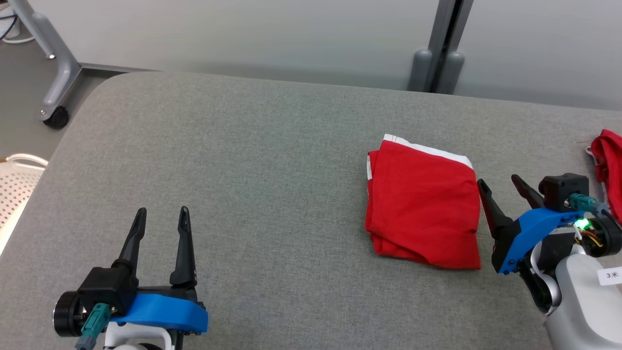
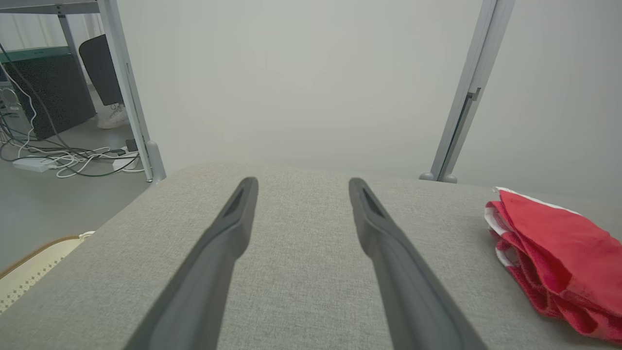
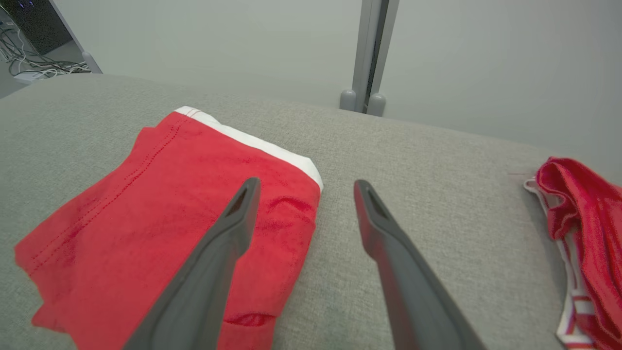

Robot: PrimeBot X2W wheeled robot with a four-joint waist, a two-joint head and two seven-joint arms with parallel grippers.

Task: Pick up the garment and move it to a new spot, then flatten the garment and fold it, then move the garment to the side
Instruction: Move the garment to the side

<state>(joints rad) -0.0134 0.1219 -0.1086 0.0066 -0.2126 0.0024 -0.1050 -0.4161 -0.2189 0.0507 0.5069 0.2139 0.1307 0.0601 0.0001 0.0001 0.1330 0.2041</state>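
Red cotton trimmed with a white band lies folded into a neat rectangle: the garment [image 1: 423,204] rests flat on the grey fabric desk [image 1: 243,146]. It appears already flattened and folded, so the move to the side is judged the only step left.

Just to the garment's right, the right gripper [image 1: 498,181] hovers low by its edge, its two dark fingers [image 3: 228,243] spread apart and holding nothing. In the right wrist view one finger overlaps the red cloth while the other points over bare desk. That straddle of the edge looks suited to pinching the stacked layers together.

Well to the garment's left, the left gripper [image 1: 163,210] sits over bare desk, its fingers likewise parted and empty. It is probably parked clear because one arm can shift so small a bundle.

Farther right of the garment, at the desk's edge, a second red piece [image 1: 610,165] lies crumpled, apart from the folded one. Beyond the garment, a grey metal post [image 1: 444,48] stands against the pale wall. A loose grip risks the layers sliding open.
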